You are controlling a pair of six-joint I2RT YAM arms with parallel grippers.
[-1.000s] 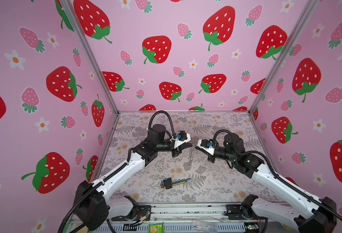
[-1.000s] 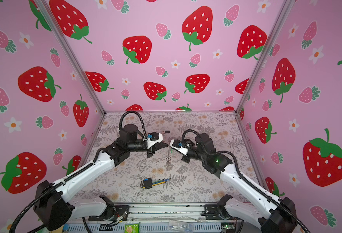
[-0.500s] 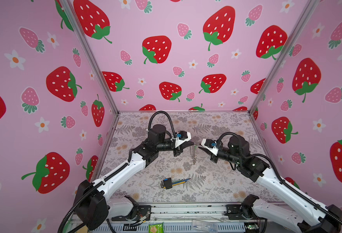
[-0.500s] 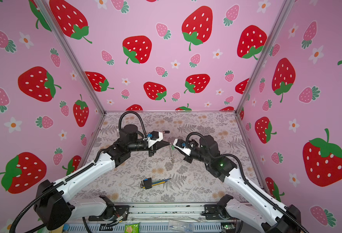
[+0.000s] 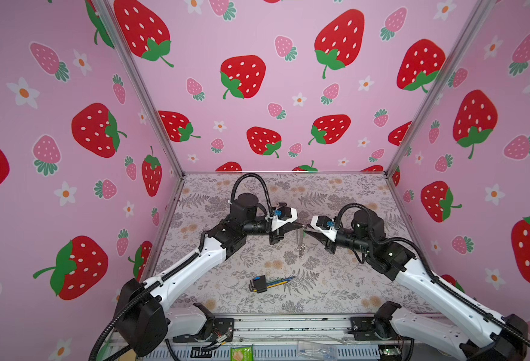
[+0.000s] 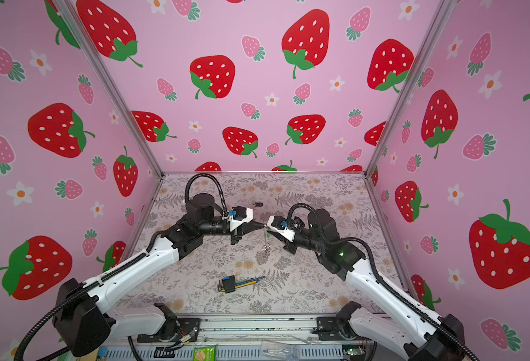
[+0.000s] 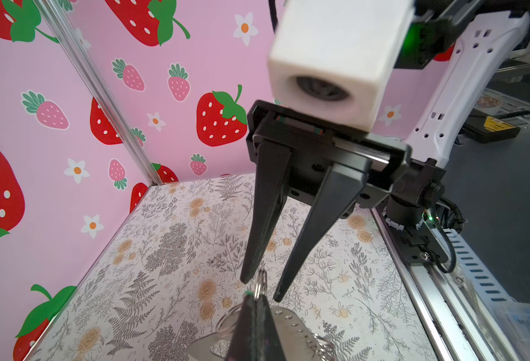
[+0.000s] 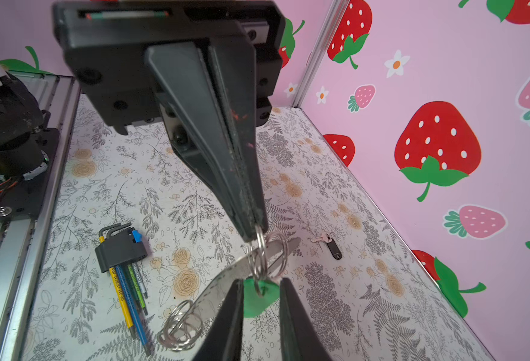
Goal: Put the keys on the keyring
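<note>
The keyring (image 5: 301, 241) is hanging in the air over the middle of the bench (image 5: 351, 281), its flat strap dangling down and a cluster of silvery rings swinging at the low end; the left gripper (image 8: 252, 231) is pinching the top ring, its fingers pressed together on the wire; the green-tagged key (image 8: 259, 301) is hanging just below that pinch, right against the upper rings; the right gripper (image 7: 262, 289) is facing the left one tip to tip, its fingers standing narrowly apart on either side of the green tag, and I cannot tell whether either is touching it; the black-tagged key (image 8: 330, 245) is lying flat on the bench toward the far edge, well apart from the keyring; the hex wrenches (image 6: 235, 283) are lying near the middle of the near edge.
</note>
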